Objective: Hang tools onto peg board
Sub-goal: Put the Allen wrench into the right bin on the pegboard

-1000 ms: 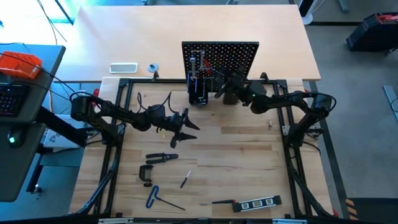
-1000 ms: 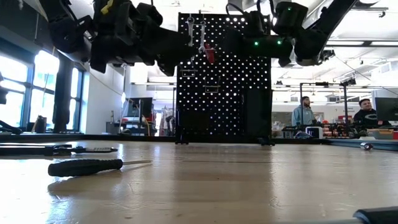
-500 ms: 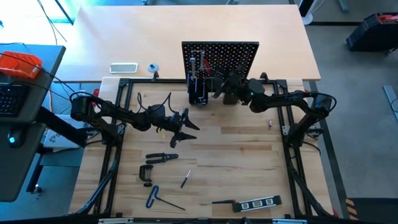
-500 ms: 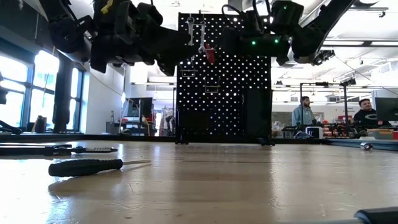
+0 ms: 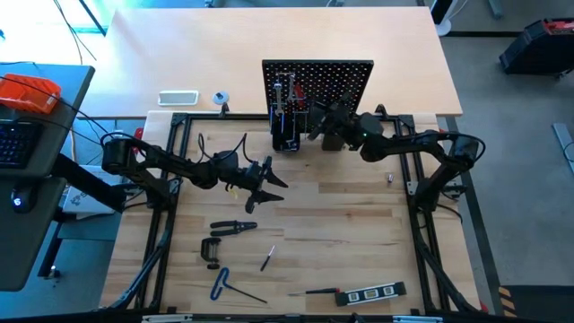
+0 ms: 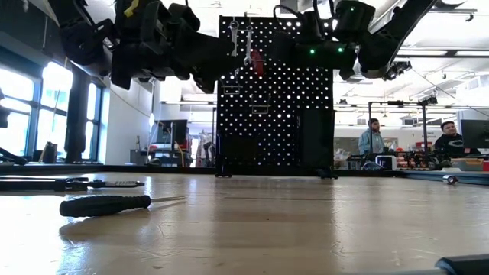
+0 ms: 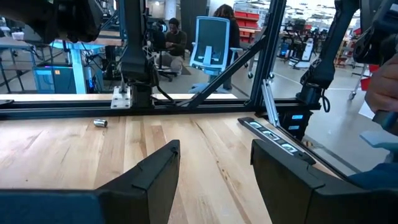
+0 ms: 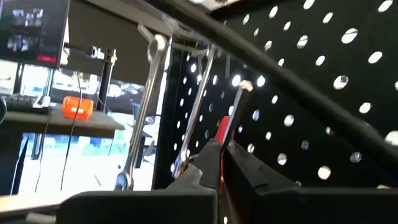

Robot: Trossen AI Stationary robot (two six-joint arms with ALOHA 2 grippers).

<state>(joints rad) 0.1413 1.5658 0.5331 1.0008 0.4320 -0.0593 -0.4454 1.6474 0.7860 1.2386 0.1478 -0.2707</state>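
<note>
The black peg board (image 5: 336, 79) stands upright at the table's far edge. Two silver wrenches (image 8: 146, 106) and a red-handled screwdriver (image 8: 221, 132) hang on it. My right gripper (image 8: 222, 154) is shut, raised close in front of the board (image 8: 323, 93), right before the red handle. My left gripper (image 7: 214, 149) hovers open and empty over the table's middle left (image 5: 272, 184). Along the table's near side lie black pliers (image 5: 235, 228), a C-clamp (image 5: 211, 251), a blue hex key (image 5: 222, 283), a small screwdriver (image 5: 267, 259), another screwdriver (image 5: 318, 292) and the level (image 5: 372, 292). My right gripper's shut fingertips (image 8: 208, 155) stand right in front of the screwdriver's red handle (image 8: 222, 127), slanting upward from the near side. The fingers themselves hide the spot, so I cannot tell whether they touch the handle.
A black holder box (image 5: 285, 136) with tools sits at the board's base. A white tray (image 5: 178, 97) and a tape roll (image 5: 220, 98) lie beyond the frame at the far left. A small metal piece (image 5: 389, 178) lies at the right. People sit in the room behind (image 6: 373, 139).
My right gripper has shut its fingers in front of the peg board while staying in place. My left arm has kept still, and the tools on the table lie as before.
</note>
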